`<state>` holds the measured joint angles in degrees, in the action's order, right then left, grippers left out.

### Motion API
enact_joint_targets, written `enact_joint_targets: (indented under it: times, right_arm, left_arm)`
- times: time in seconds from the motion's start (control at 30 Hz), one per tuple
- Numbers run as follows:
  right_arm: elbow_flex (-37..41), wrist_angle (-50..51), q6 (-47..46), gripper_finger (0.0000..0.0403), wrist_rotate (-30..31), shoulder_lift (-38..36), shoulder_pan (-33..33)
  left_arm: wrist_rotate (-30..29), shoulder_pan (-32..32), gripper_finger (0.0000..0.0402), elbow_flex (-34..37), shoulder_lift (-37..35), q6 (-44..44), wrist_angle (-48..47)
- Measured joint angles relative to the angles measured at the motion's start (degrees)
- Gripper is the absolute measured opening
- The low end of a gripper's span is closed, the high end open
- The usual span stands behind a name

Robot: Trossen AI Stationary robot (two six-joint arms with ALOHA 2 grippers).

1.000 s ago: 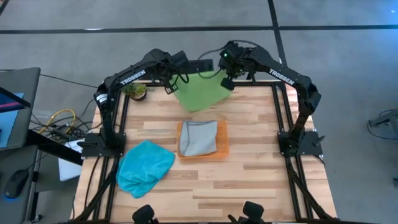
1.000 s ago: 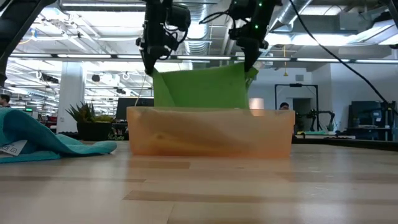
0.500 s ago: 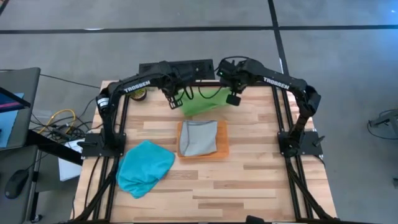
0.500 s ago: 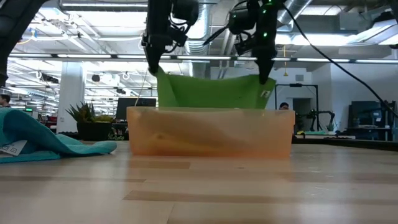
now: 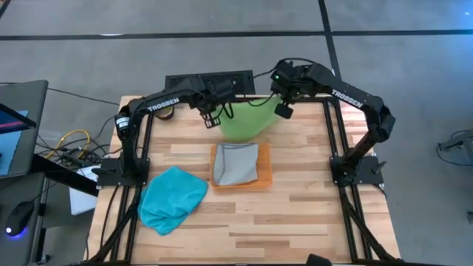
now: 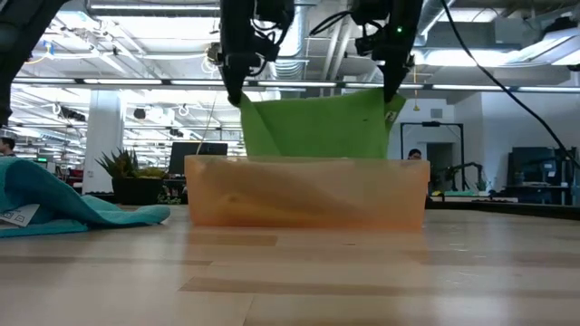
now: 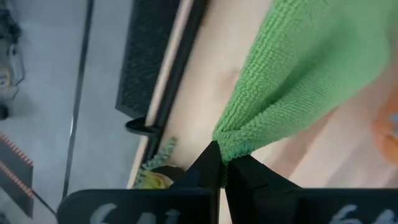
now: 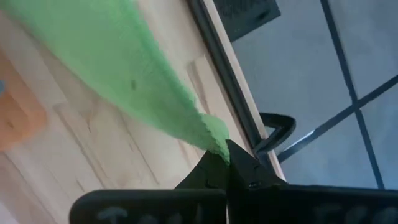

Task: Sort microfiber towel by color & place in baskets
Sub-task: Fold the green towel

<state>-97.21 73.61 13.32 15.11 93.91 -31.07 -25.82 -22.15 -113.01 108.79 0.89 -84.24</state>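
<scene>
My orange tray (image 5: 264,174) holds a grey towel (image 5: 236,163). My left gripper (image 5: 212,120) and right gripper (image 5: 281,110) each pinch a corner of the green towel (image 5: 244,122), hanging behind the tray. Since earlier, both have shifted toward the tray, carrying the green towel.

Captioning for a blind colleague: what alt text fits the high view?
Both arms hold a green towel stretched above the table's far side, left gripper and right gripper shut on opposite corners. Nearer, an orange tray holds a grey towel; a teal towel lies left.
</scene>
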Motion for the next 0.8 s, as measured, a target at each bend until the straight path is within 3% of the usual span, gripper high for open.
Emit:
enact_joint_targets:
  times: [0.3,0.43,0.8]
  right_arm:
    - [-0.18,-4.35,-1.29,0.0006,0.71,-2.30,-2.85]
    - [-0.35,-11.15,0.76,0.0006,1.68,-3.04,-4.71]
    - [-0.32,-28.89,5.11,0.0006,4.62,-0.85,-8.18]
  left_arm:
    - [-6.35,-2.31,0.0000,-7.20,-0.09,-2.81,0.49]
    - [-10.88,-4.71,0.0000,-9.34,-0.11,1.41,4.74]
    - [-15.71,-12.36,0.0000,-9.32,-0.35,11.01,19.21]
